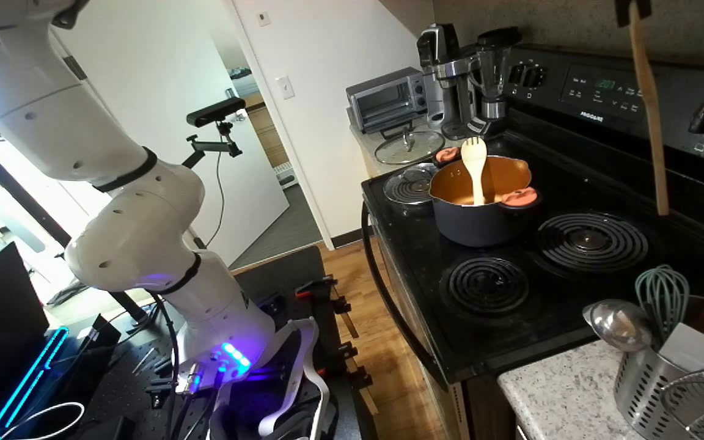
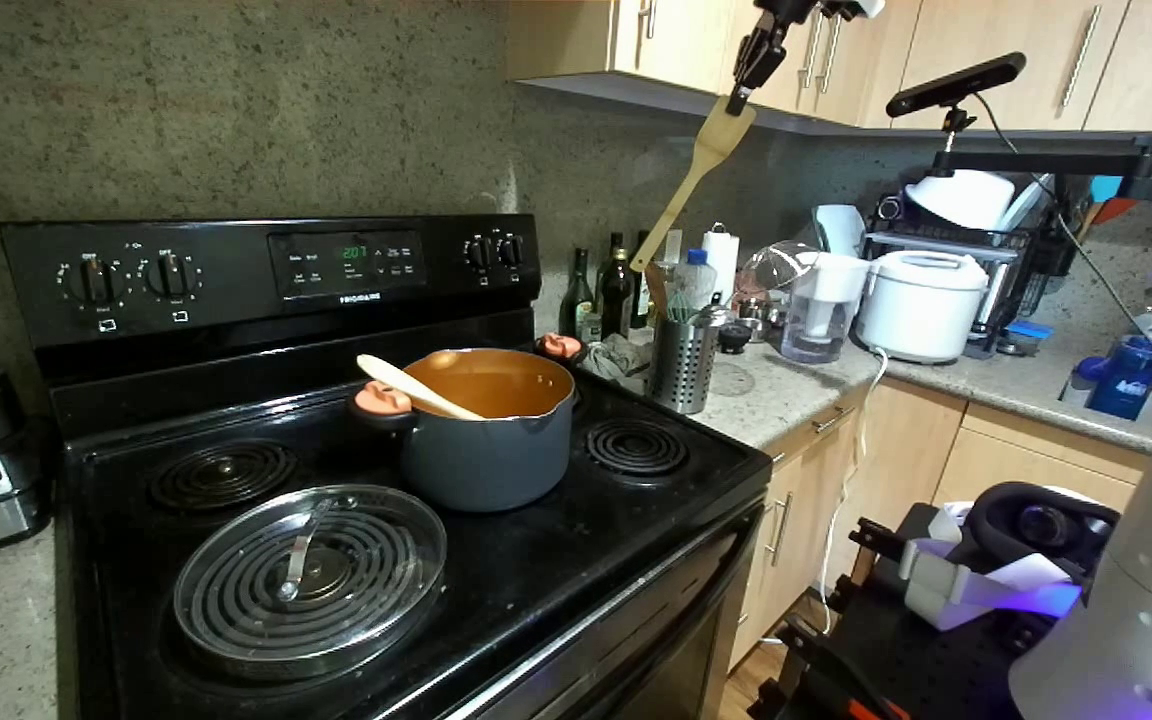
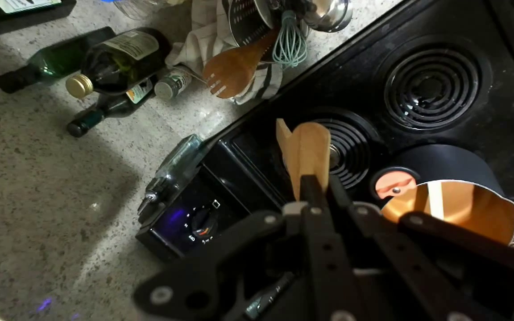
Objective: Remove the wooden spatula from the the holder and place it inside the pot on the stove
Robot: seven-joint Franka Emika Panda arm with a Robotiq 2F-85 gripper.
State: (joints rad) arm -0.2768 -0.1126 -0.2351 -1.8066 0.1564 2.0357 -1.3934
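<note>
My gripper [image 2: 738, 103] is shut on the broad head of the wooden spatula [image 2: 716, 145], high above the back of the stove [image 1: 547, 330]. The spatula's long handle hangs downward, at a slant. In the wrist view, the black fingertips [image 3: 309, 189] pinch the spatula [image 3: 307, 154], which overlaps a rear burner. On the stovetop, the dark grey pot [image 1: 474, 223] has an orange inside and salmon handles; a pale slotted utensil [image 1: 474, 162] leans in it. The holder [image 2: 681, 370], a perforated metal cylinder on the counter, contains a teal whisk [image 1: 663, 293], a ladle and a brown slotted utensil [image 3: 232, 71].
Upper cabinets [image 2: 666, 40] hang near the gripper. Bottles [image 2: 616, 290] stand behind the holder, against the wall. A glass lid [image 2: 311, 590] covers a burner, and another lid [image 1: 410, 148] lies by the toaster oven [image 1: 385, 101]. The control panel [image 2: 396, 270] rises behind the burners.
</note>
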